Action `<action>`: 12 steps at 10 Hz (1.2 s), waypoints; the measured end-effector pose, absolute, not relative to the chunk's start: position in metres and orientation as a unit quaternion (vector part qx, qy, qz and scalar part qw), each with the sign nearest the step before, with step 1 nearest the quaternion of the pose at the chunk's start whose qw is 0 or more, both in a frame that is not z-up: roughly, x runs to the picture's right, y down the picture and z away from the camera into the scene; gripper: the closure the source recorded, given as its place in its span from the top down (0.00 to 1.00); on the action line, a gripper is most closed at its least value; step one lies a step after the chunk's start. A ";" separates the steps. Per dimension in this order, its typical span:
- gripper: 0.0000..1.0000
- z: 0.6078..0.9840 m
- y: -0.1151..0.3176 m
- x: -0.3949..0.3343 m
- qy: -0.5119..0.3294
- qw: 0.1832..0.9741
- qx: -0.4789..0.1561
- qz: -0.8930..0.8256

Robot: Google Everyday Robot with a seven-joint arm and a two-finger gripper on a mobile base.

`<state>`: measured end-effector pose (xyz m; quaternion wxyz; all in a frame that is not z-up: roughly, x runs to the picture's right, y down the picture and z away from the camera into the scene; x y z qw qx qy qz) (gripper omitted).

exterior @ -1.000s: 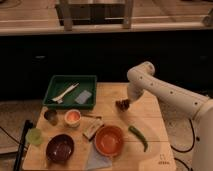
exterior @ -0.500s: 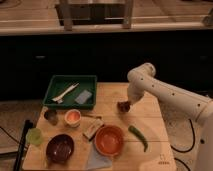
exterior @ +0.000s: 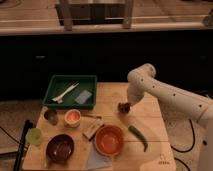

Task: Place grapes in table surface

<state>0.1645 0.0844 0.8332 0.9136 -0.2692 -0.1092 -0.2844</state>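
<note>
Clearly, the biggest thing is the table surface (exterior: 150, 107), a light wooden top of planks with seams, and a small printed mark near its front right corner. Over its right side bends the white arm (exterior: 170, 95) of the robot, coming from the right and pointing down to the boards. On the back left stands the green tray (exterior: 71, 91) with a pale utensil and a grey flat piece inside. In front are the orange bowl (exterior: 109, 139) on a bluish cloth, the dark purple bowl (exterior: 60, 148), a small cup with orange inside (exterior: 72, 117) and a long green pepper (exterior: 138, 136).

The gripper (exterior: 128, 105) hangs low at the end of the arm, about a hand's width above the wood, in the open part of the table between tray and pepper. I judge it is there because it came to pick up the grapes.

The grapes (exterior: 123, 106) are the smallest thing: a bumpy dark reddish-brown cluster, right at the tip of the gripper and clear of the boards. The gripper has hold of them.
</note>
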 end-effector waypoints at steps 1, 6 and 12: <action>0.04 0.829 0.083 0.163 -0.113 0.911 -0.272 -0.288; 0.04 0.794 0.067 0.144 -0.143 0.902 -0.267 -0.308; 0.04 0.751 0.050 0.129 -0.144 0.895 -0.267 -0.326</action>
